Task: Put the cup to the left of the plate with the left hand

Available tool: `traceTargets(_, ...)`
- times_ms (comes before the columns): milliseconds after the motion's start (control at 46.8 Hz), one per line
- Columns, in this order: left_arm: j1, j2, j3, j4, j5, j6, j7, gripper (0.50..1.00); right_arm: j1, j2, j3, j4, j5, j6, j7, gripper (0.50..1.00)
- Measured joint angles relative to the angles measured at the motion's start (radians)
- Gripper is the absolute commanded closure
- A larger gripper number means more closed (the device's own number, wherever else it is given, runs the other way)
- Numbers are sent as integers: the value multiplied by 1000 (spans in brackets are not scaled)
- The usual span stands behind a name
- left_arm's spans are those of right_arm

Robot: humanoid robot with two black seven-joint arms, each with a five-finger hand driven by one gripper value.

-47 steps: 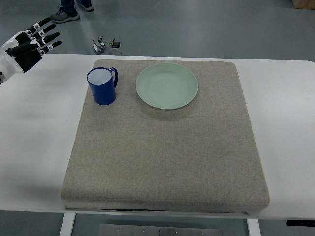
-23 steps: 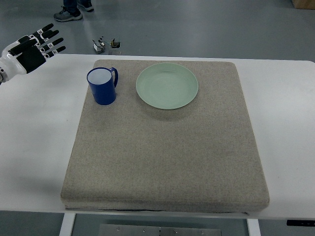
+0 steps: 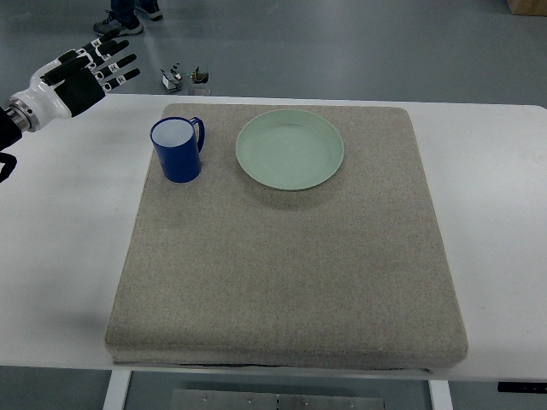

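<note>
A blue cup with a white inside stands upright on the grey mat, its handle pointing toward the pale green plate just to its right. The two are apart. My left hand is above the table's far left corner, to the left of and beyond the cup, with fingers spread and holding nothing. The right arm does not show.
The mat lies on a white table. Small metal parts lie on the floor beyond the table's far edge. A person's shoes show at the top left.
My left hand has moved right and farther in over the table corner, toward the cup, with more forearm showing. The cup and plate have not moved.
</note>
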Motion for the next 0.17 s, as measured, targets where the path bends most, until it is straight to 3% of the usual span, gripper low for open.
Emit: traceTargets(171,0,0,0,0,2,0,0,501,-1,0,1,5,0,0,-1,566)
